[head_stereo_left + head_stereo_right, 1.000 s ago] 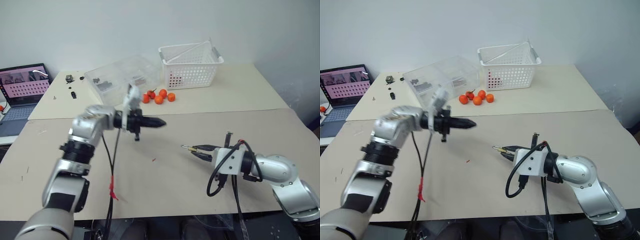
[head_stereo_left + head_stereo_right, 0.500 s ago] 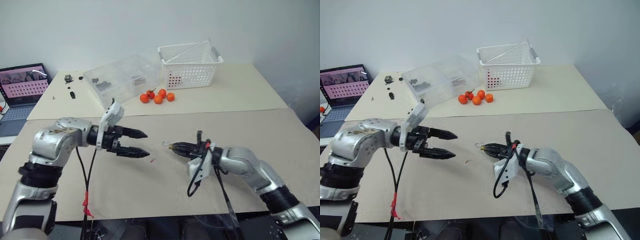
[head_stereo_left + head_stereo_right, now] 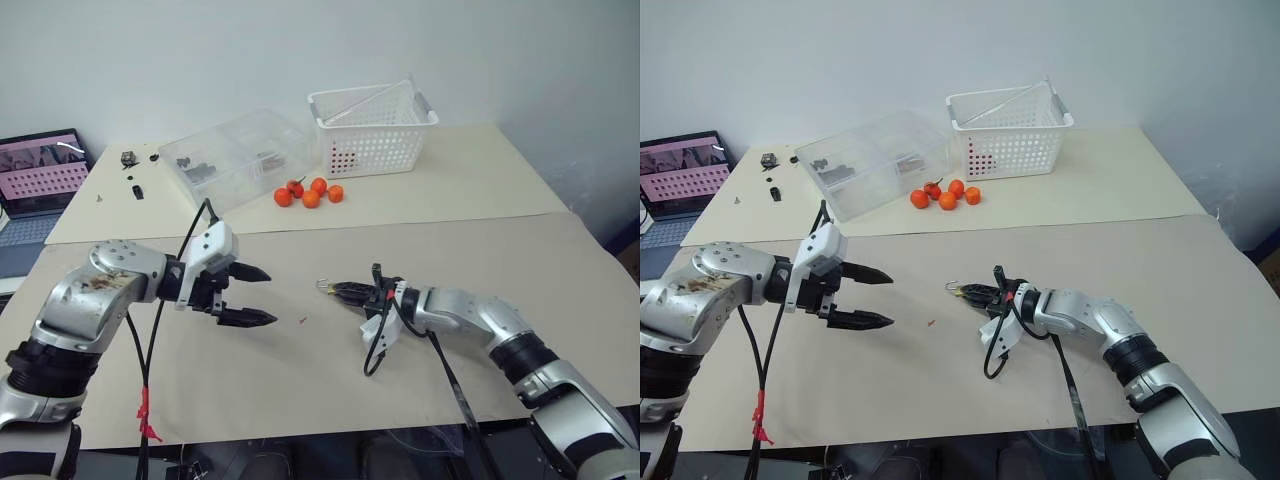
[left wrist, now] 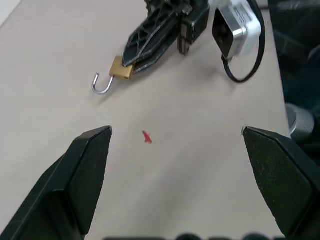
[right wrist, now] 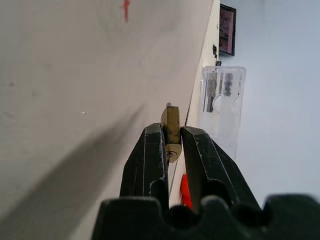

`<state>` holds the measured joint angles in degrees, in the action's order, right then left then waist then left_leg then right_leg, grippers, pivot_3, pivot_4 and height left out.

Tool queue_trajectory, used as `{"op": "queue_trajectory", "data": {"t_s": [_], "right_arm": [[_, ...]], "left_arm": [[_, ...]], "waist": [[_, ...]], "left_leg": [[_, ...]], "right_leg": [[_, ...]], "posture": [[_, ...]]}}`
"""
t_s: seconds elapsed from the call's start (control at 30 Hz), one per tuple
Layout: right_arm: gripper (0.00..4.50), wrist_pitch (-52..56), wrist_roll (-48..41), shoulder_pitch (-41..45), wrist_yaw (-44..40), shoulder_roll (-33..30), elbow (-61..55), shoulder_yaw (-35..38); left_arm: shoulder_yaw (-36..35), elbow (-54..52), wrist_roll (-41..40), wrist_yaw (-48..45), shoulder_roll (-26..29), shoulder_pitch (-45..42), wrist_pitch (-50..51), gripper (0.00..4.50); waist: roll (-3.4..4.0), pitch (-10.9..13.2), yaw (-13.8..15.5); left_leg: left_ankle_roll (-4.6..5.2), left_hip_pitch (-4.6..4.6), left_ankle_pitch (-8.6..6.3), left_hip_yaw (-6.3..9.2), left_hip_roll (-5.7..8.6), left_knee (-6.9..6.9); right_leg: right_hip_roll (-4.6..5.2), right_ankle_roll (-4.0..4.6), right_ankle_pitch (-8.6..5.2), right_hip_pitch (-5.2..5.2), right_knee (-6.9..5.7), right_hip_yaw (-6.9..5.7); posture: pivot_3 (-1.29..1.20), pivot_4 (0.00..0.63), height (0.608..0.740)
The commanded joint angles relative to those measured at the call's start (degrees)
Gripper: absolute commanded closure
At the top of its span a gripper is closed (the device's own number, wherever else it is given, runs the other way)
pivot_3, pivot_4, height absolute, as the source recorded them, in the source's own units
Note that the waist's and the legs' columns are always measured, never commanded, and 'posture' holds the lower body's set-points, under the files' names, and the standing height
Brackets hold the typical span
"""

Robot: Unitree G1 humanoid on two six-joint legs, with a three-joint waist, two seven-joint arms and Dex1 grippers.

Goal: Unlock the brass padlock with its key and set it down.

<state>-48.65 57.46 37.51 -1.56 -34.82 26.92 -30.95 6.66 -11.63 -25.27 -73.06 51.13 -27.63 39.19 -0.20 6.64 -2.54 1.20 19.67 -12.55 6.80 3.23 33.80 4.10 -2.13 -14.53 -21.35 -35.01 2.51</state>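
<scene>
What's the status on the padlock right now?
Left gripper open, holding nothing. Right gripper shut on the padlock, low over the table, shackle swung open. Key not made out. Nothing in the way.

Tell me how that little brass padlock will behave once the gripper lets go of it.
The brass padlock is probably dense for its size and rigid. Its flat-sided body should lie still, not roll. Its shackle hangs open, so it may swing. The right gripper pinches smooth metal, which might slip.
</scene>
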Motion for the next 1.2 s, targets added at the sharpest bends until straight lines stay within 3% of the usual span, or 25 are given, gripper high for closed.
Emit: {"op": "queue_trajectory", "data": {"t_s": [0.03, 0.2, 0.27, 0.33, 0.47, 0.6, 0.8, 0.83, 0.93, 1.03, 1.13, 1.2], "right_arm": [[4.38, -2.7, 1.6, 2.6, 4.2, -0.3, 2.2, -1.7], [4.38, -5.4, 2.7, 4.0, 5.2, -1.9, 3.9, -3.8], [3.35, -6.5, 2.1, 4.7, 4.9, -2.8, 4.5, -3.7], [2.86, -7.3, 1.5, 5.4, 4.2, -3.9, 4.7, -3.6], [1.34, -8.7, 0.5, 6.6, 2.6, -6.4, 4.6, -3.3], [0.11, -10.9, -2.8, 6.8, -1.0, -10.9, 4.4, -2.0], [0.11, -12.9, -8.6, 3.7, -6.8, -18.1, 5.1, -0.5], [0.11, -12.8, -12.1, 3.1, -10.0, -18.5, 6.2, -0.5], [0.11, -4.9, -40.1, -2.1, -34.6, -21.3, 5.2, -2.1], [0.11, 18.5, -65.2, -7.2, -51.3, -22.8, -5.3, 4.1], [0.11, 42.7, -84.9, -12.1, -57.5, -26.1, -19.1, 12.3], [0.11, 51.4, -91.9, -15.8, -57.3, -27.8, -26.3, 16.6]], "left_arm": [[-0.2, -1.1, 1.7, 0.4, 0.9, -0.5, -3.0, 0.06], [-0.2, -0.3, 2.0, 1.2, -0.4, -0.9, -3.9, 0.06], [0.2, -0.1, 2.1, 1.4, -0.9, -0.8, -4.3, 0.00], [0.6, -0.1, 2.2, 1.5, -1.7, -0.7, -4.6, 0.00], [1.2, 0.3, 2.5, 1.9, -3.1, -0.9, -5.1, 0.00], [2.1, 1.0, 2.8, 2.3, -5.0, -1.0, -5.8, 0.00], [2.7, 2.0, 3.3, 2.1, -6.1, -1.1, -6.8, 0.00], [2.7, 2.3, 3.3, 2.0, -6.0, -1.1, -7.2, 0.00], [1.6, 3.8, 3.6, 2.1, -5.7, -0.6, -9.1, 0.00], [-2.1, 3.2, 1.0, 2.4, -6.4, 1.6, -11.0, 0.00], [-7.6, 0.2, 0.0, 5.5, -6.7, 6.8, -13.8, 0.00], [-11.1, -1.6, -1.9, 7.1, -7.2, 9.8, -13.7, 0.00]], "waist": [[-0.01, 0.0, 0.0], [-0.01, 0.0, -0.1], [-0.01, 0.0, 0.0], [-0.02, 0.0, 0.0], [-0.03, 0.0, -0.1], [-0.05, 0.0, -0.1], [-0.09, 0.1, 0.1], [-0.09, 0.1, 0.0], [-0.14, 0.1, -0.1], [-0.14, 0.1, 0.0], [0.01, 0.1, 0.1], [0.17, 0.1, 0.1]], "left_leg": [[0.00, 0.00, 0.00, -0.10, -0.02, 0.00], [0.04, -0.05, -0.02, -0.42, -0.07, 0.01], [0.07, -0.08, -0.04, -0.44, -0.06, 0.03], [0.07, -0.08, -0.04, -0.45, -0.04, 0.04], [0.08, -0.06, -0.05, -0.50, -0.03, 0.05], [0.10, -0.09, -0.06, -0.52, -0.07, 0.07], [0.11, 0.00, -0.07, -0.56, 0.01, 0.15], [0.12, 0.00, -0.07, -0.60, 0.02, 0.15], [0.18, -0.02, -0.10, -0.69, -0.02, 0.16], [0.34, -0.01, -0.20, -0.67, -0.14, 0.21], [0.87, 0.21, -0.52, -0.28, -0.24, 0.61], [1.02, 0.35, -0.61, -0.25, -0.20, 0.73]], "right_leg": [[-0.02, 0.00, 0.00, 0.00, 0.00, 0.00], [-0.06, 0.01, 0.00, 0.03, -0.01, 0.01], [-0.05, 0.01, 0.00, 0.08, -0.01, 0.02], [-0.01, 0.00, 0.00, 0.09, -0.01, 0.01], [0.01, 0.00, 0.00, 0.09, 0.01, 0.04], [-0.03, 0.00, 0.00, 0.09, -0.03, 0.06], [0.10, 0.00, -0.01, 0.10, 0.00, 0.06], [0.12, 0.00, -0.01, 0.10, 0.01, 0.08], [0.17, 0.00, 0.00, 0.22, 0.05, 0.14], [0.19, 0.00, 0.00, 0.40, 0.10, 0.13], [0.28, 0.01, 0.00, 0.30, 0.05, 0.23], [0.33, 0.01, 0.00, 0.17, 0.05, 0.34]], "posture": [[0.00, 0.150, 0.740], [0.00, 0.150, 0.740], [0.00, 0.150, 0.740], [0.00, 0.150, 0.740], [0.00, 0.150, 0.740], [0.00, 0.150, 0.740], [0.00, 0.150, 0.740], [0.00, 0.150, 0.740], [0.00, 0.150, 0.740], [0.00, 0.150, 0.740], [0.00, 0.150, 0.740], [0.00, 0.150, 0.740]]}}
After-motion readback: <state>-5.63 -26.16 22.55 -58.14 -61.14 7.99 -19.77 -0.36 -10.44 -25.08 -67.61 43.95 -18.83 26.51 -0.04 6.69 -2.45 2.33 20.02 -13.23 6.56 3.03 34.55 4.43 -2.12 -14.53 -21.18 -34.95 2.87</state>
